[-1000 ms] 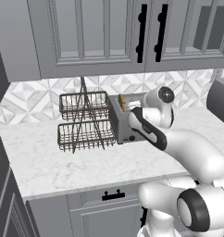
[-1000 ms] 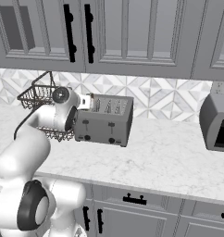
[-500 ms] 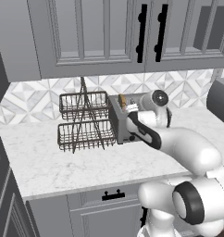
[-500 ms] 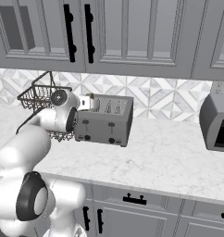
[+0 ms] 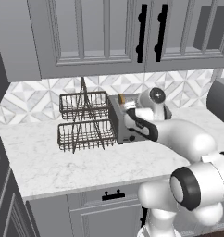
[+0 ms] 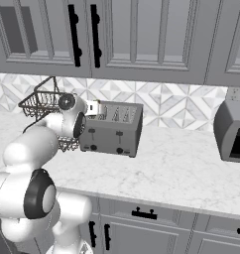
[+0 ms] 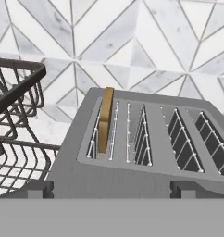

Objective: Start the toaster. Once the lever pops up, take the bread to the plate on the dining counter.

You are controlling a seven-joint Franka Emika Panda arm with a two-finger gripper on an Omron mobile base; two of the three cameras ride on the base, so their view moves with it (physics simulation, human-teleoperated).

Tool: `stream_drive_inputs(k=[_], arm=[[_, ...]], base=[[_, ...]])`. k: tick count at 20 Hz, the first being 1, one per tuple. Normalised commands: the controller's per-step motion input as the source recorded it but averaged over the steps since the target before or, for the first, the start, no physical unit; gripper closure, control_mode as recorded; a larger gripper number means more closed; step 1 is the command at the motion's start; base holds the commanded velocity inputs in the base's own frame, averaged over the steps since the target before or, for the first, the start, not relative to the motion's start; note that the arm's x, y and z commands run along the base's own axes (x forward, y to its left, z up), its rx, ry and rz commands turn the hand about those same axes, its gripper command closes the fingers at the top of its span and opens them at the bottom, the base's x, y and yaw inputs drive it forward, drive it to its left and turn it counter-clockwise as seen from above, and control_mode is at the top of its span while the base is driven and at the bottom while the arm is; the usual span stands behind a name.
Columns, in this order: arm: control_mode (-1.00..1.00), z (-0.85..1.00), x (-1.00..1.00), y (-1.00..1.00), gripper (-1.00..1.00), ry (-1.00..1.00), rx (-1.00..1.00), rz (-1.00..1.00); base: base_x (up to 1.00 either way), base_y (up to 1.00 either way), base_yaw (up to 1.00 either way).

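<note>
Here, in the left base view, the toaster (image 5: 127,124) is being seen from the front on the marble bench (image 5: 63,157), just beside the two-tier wire rack (image 5: 84,121), and most of its front is being hidden by the white arm. A sliver of the bread (image 5: 121,98) is showing above the toaster's top at the rack end, and the claw (image 5: 131,105) is being held just above that same end.

In the right base view, the toaster's (image 6: 112,128) front with its black knobs and levers is being shown in full. The claw (image 6: 93,107) is hovering over the toaster's left top edge. Open bench (image 6: 181,163) is lying to the toaster's right, with a dark appliance (image 6: 232,130) well apart at the far edge and the wall cabinets (image 6: 132,34) hanging overhead.

In the hand view, the four slots are being looked down on. The bread (image 7: 104,120) is standing upright in the leftmost slot, nearest the rack (image 7: 14,129), rising clear of the slot. The fingertips (image 7: 39,189) are spread wide, standing apart below it and gripping nothing.
</note>
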Motion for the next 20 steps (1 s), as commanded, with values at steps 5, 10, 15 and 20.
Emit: stream_drive_inputs(k=[5, 10, 15, 20], arm=[[-1.00, 0.00, 0.12, 0.01, -1.00, 0.00, 0.02, 0.00], [-1.00, -0.01, 0.17, 0.07, -1.00, 0.00, 0.00, 0.00], [-1.00, -0.06, 0.24, 0.08, -1.00, 0.00, 0.00, 0.00], [-1.00, -0.19, 0.27, 0.01, -1.00, 0.00, 0.00, 0.00]], base=[[0.00, 0.00, 0.00], [0.00, 0.00, 0.00], [0.00, 0.00, 0.00], [0.00, 0.00, 0.00]])
